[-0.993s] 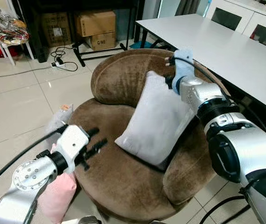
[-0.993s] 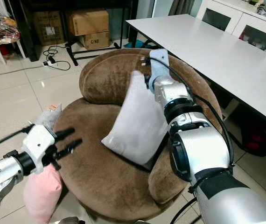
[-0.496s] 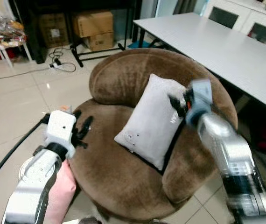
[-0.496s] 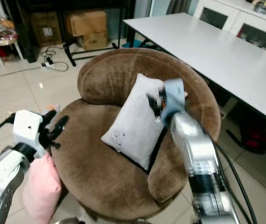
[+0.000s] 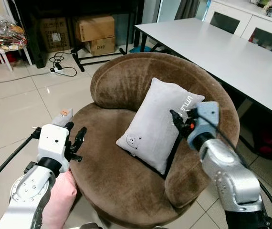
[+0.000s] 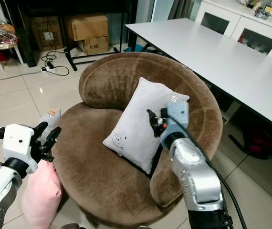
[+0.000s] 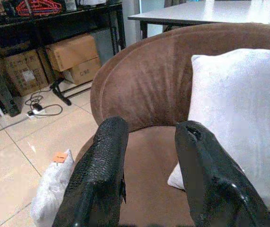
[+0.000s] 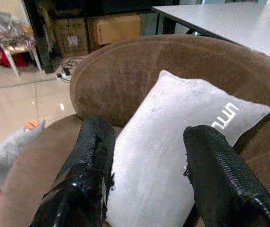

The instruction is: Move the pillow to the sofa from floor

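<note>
A light grey pillow (image 5: 160, 122) with white lettering and a small bear face leans upright against the back of the round brown sofa chair (image 5: 126, 186). My right gripper (image 5: 179, 120) hovers just off the pillow's right edge, open and holding nothing; its fingers (image 8: 90, 165) frame the pillow (image 8: 173, 156) in the right wrist view. At the chair's left rim my left gripper (image 5: 75, 139) is open and empty; in the left wrist view its fingers (image 7: 102, 179) point at the chair back. A pink pillow (image 5: 59, 205) and a grey one (image 5: 59, 120) lie on the floor left of the chair.
A long white table (image 5: 231, 52) runs along the right, close behind the chair. Cardboard boxes (image 5: 94, 28), a black stand and cables (image 5: 62, 64) sit at the back. Tiled floor (image 5: 16, 114) spreads to the left.
My right gripper has let go of the grey pillow and drawn back off its right edge. The left gripper has stayed at the chair's left rim. The pillow stays leaning on the chair.
</note>
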Robot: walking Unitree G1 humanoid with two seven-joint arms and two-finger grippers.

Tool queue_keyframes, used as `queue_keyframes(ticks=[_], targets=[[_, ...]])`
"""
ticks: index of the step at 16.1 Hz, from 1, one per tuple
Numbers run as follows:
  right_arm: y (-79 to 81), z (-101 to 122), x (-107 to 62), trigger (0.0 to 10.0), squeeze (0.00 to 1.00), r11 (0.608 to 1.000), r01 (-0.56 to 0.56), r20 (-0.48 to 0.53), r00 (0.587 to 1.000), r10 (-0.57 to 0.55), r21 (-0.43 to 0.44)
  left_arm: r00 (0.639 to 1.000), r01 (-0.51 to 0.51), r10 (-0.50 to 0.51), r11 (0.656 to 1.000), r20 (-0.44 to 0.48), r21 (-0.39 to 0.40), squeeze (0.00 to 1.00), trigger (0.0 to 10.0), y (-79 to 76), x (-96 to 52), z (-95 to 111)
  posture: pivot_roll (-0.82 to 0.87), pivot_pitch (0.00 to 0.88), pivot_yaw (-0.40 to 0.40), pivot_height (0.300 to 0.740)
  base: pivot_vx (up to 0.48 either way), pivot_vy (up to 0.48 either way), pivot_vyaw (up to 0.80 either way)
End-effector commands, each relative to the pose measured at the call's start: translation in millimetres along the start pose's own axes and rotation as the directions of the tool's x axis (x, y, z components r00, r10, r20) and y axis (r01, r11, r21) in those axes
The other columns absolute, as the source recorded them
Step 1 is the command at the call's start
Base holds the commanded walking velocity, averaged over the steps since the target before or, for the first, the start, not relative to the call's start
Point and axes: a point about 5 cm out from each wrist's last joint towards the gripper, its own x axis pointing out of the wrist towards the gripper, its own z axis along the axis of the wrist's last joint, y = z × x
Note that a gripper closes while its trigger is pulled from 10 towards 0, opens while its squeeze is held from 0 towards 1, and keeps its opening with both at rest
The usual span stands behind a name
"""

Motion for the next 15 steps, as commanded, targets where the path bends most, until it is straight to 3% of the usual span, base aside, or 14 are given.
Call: queue_keyframes(ticks=[1,4,6,7,15], targets=[[-7.3,6,0.7,10.0,0.00,0.999,0.032,-0.003,0.999,-0.032,-0.019,1.000,0.004,-0.004,1.000,0.024,0.000,0.00,10.0,1.7,3.2,5,0.01,0.000,-0.078,0.740,0.000,0.000,0.00],[-10.8,8,2.8,10.0,0.00,0.999,0.041,-0.007,0.999,-0.041,-0.027,0.999,-0.015,0.015,1.000,0.038,-0.005,0.00,10.0,4.6,7.1,7,0.02,0.000,-0.090,0.740,0.000,0.000,0.00],[-13.3,13,6.9,10.0,0.00,0.997,0.054,0.043,0.998,-0.052,-0.052,0.999,-0.024,0.024,1.000,0.044,-0.011,0.00,10.0,4.6,8.7,8,0.03,0.000,-0.101,0.740,0.000,0.000,0.00],[-16.0,9,8.9,10.0,0.00,0.991,0.075,0.027,0.997,-0.073,-0.108,0.998,-0.028,0.028,1.000,0.048,-0.012,0.00,10.0,3.5,8.3,8,0.04,0.000,-0.106,0.740,-0.244,0.000,0.00],[-20.0,-14,9.1,10.0,0.00,0.990,0.095,-0.034,0.994,-0.099,-0.102,0.998,-0.048,0.048,0.999,0.030,0.018,0.00,10.0,7.7,3.5,1,0.05,0.000,-0.118,0.740,-0.289,0.000,0.00]])
